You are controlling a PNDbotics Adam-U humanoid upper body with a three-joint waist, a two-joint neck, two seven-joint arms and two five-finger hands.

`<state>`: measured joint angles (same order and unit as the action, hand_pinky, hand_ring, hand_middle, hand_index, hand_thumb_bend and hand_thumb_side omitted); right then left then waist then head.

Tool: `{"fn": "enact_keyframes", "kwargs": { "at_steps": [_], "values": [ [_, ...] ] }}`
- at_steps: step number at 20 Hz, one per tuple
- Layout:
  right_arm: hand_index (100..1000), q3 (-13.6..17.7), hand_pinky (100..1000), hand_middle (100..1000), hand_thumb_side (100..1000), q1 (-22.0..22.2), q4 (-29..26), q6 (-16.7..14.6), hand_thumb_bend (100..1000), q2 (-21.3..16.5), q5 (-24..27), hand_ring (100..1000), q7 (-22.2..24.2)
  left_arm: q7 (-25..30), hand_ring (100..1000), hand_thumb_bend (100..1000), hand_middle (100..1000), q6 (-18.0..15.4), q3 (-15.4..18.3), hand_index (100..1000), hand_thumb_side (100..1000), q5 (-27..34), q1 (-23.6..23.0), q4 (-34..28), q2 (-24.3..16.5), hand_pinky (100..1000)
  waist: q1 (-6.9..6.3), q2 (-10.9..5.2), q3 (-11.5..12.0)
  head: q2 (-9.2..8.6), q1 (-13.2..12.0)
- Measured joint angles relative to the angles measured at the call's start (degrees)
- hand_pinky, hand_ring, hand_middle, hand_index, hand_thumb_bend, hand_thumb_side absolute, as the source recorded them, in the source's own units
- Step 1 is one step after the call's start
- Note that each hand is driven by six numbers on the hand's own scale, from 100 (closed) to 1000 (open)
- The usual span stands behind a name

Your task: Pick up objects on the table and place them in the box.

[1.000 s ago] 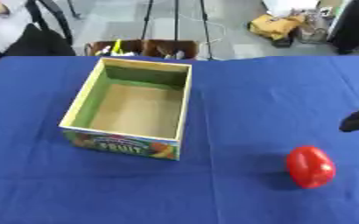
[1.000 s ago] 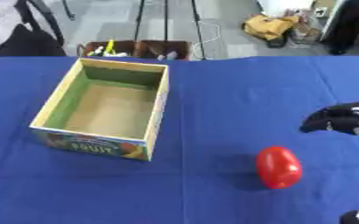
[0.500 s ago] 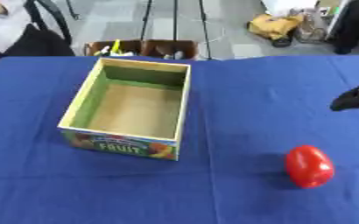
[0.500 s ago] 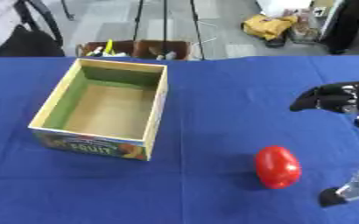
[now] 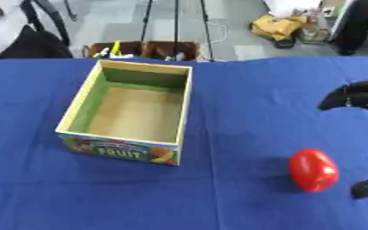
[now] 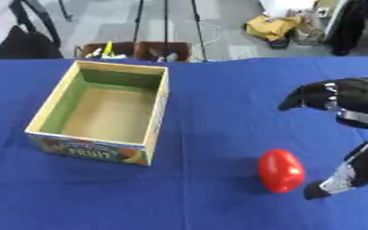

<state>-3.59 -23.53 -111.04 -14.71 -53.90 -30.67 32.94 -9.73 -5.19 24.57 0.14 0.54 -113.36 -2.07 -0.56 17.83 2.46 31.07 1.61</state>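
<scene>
Right hand [image 6: 340, 134] spread wide beside red fruit [image 6: 281, 170] on bench [image 6: 203, 197], grasping nothing, thumb low to scoop toward box [image 6: 101, 112]

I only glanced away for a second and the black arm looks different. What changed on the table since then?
The right hand has come in from the right edge towards the red fruit, fingers spread to either side of it, not yet touching. Nothing was picked up or let go. The fruit stayed where it was on the blue table, and the fruit box stayed empty, unmoved.
</scene>
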Motion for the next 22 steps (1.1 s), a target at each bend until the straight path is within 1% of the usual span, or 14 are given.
{"fn": "enact_keyframes", "kwargs": {
  "at_steps": [2,3,6,9,10,15,16,22],
  "values": [
    [895,-0.51,752,794,548,-0.67,0.75,0.08,828,0.3,0.0,824,0.41,0.13,285,100,424,0.04,-0.02,491,808,0.0,0.0,0.0,0.0,296,0.0,0.02,0.08,-0.17,0.08],
    [890,-0.78,750,784,497,-0.97,1.2,0.08,824,0.49,0.0,821,0.63,0.22,285,100,424,0.03,-0.04,491,808,0.0,0.0,0.0,0.0,297,-0.01,0.03,0.15,-0.21,0.15],
    [871,-1.5,744,771,406,-1.99,3.03,-0.04,827,1.61,0.02,813,1.64,0.37,285,100,425,-0.06,-0.12,491,808,0.0,0.0,0.0,0.0,297,-0.09,0.16,0.33,-0.34,0.35],
    [844,-1.98,739,757,377,-2.85,5.18,-0.16,834,3.25,0.44,806,3.05,0.44,285,100,425,-0.13,-0.33,491,808,0.01,0.0,0.0,0.0,297,-0.38,0.24,0.5,-0.41,0.49],
    [830,-2.11,734,745,354,-3.03,5.87,-0.22,828,3.74,0.68,801,3.51,0.48,285,100,425,-0.17,-0.34,491,808,0.06,0.0,0.0,0.0,297,-0.43,0.3,0.56,-0.41,0.5],
    [820,-2.47,721,721,352,-3.89,8.7,-0.33,827,5.2,1.91,783,5.52,0.64,285,100,425,-0.31,-0.35,490,807,0.09,-0.01,0.0,0.0,297,-0.51,0.56,0.69,-0.41,0.54],
    [807,-2.52,718,713,349,-4.09,9.16,-0.27,823,5.46,2.07,779,5.77,0.66,285,100,425,-0.31,-0.35,490,807,0.09,-0.01,0.0,0.0,297,-0.52,0.59,0.7,-0.41,0.56],
    [794,-3.44,707,692,335,-4.94,11.51,0.02,810,6.59,2.29,766,6.31,0.77,285,100,425,-0.27,-0.37,490,808,0.09,-0.01,0.0,0.01,297,-0.55,0.85,0.79,-0.41,1.06]
  ]
}}
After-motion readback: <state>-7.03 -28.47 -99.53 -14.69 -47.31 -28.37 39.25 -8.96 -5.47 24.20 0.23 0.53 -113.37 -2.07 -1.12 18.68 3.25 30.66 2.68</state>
